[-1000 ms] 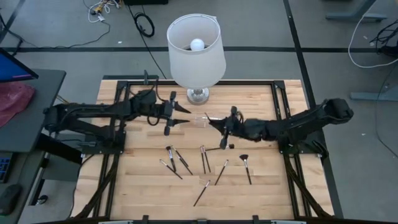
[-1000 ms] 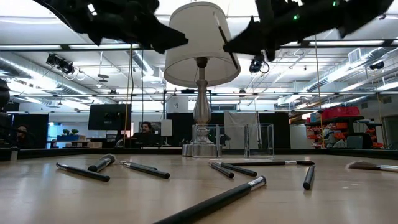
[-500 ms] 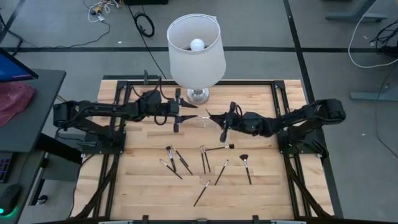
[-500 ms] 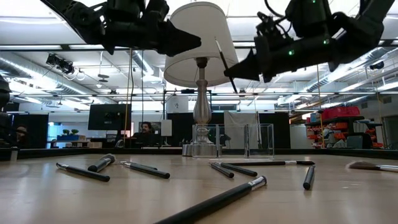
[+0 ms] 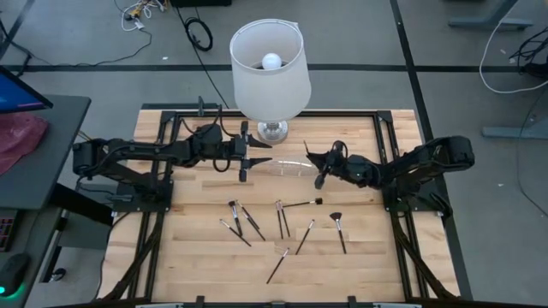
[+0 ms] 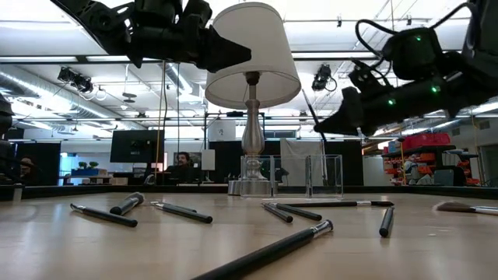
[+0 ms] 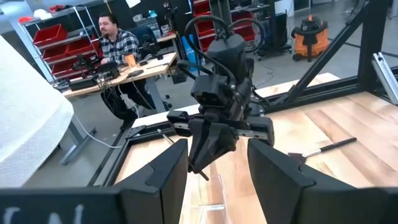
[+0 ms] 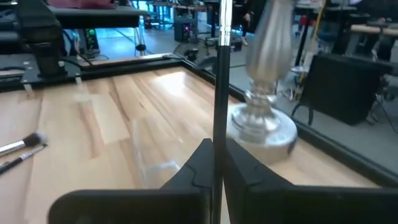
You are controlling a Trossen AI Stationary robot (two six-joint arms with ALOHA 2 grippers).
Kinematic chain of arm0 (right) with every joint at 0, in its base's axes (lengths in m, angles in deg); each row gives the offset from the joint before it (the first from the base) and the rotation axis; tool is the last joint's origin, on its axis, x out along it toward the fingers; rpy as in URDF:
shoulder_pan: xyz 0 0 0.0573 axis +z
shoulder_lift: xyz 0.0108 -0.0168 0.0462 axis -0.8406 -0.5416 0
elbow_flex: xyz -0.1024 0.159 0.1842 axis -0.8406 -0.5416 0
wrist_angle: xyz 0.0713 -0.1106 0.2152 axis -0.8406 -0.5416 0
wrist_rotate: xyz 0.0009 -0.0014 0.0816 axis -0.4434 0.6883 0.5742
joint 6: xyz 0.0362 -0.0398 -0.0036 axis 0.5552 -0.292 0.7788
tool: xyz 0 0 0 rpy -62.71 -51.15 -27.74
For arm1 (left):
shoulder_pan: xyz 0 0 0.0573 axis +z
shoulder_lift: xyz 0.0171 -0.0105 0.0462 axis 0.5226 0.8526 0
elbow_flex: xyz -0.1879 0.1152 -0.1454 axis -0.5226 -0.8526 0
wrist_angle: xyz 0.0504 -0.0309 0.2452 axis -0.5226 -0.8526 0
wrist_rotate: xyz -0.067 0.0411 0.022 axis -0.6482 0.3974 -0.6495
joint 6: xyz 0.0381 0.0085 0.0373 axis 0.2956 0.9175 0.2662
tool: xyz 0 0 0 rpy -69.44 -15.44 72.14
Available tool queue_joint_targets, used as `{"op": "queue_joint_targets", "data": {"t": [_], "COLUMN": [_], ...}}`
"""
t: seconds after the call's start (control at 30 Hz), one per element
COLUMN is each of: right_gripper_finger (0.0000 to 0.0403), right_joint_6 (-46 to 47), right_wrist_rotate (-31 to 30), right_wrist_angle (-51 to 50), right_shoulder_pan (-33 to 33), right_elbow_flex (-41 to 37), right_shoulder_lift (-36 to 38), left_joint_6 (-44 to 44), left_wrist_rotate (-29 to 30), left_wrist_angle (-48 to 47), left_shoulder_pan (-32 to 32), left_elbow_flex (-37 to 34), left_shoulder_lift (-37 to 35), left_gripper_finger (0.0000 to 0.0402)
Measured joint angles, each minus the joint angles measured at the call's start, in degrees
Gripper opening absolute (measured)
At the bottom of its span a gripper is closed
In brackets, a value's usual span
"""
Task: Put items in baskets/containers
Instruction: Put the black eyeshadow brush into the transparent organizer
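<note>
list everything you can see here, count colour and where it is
brushes on the table: about nine, dark or pale thin handles, scattered on the near half of the tabletop
held brush: one, dark handle, clamped in the right gripper
clear box: one, see-through, in front of the lamp base between the two grippers
lamp: one, white shade on a silver base, far middle of the table
table: one, pale wood, black frame
people: at least two, one in a plaid shirt, seated at a desk behind the table
left gripper: open, held above the table left of the box
right gripper: shut on the held brush, right of the box
</note>
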Motion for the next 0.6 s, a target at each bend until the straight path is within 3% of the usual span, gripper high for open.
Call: {"op": "queue_joint_targets", "data": {"t": [0.17, 0.37, 0.6], "right_gripper_finger": [0.0013, 0.0013, 0.0022], "right_joint_6": [1.3, -0.8, -0.8], "right_wrist_rotate": [2.7, 3.2, 3.1], "right_wrist_angle": [1.6, 12.7, 17.2], "right_shoulder_pan": [0.0, 0.0, 0.0], "right_elbow_flex": [-0.5, -0.5, -0.3], "right_shoulder_lift": [-2.8, -10.4, -17.6], "left_joint_6": [0.0, 0.1, 0.0], "left_wrist_rotate": [0.0, 0.0, 0.0], "left_wrist_angle": [0.2, 0.2, 0.1], "left_shoulder_pan": [0.0, 0.0, 0.0], "left_elbow_flex": [0.0, 0.0, 0.0], "left_shoulder_lift": [0.0, 0.0, 0.0], "left_gripper_finger": [0.0172, 0.0172, 0.0172]}}
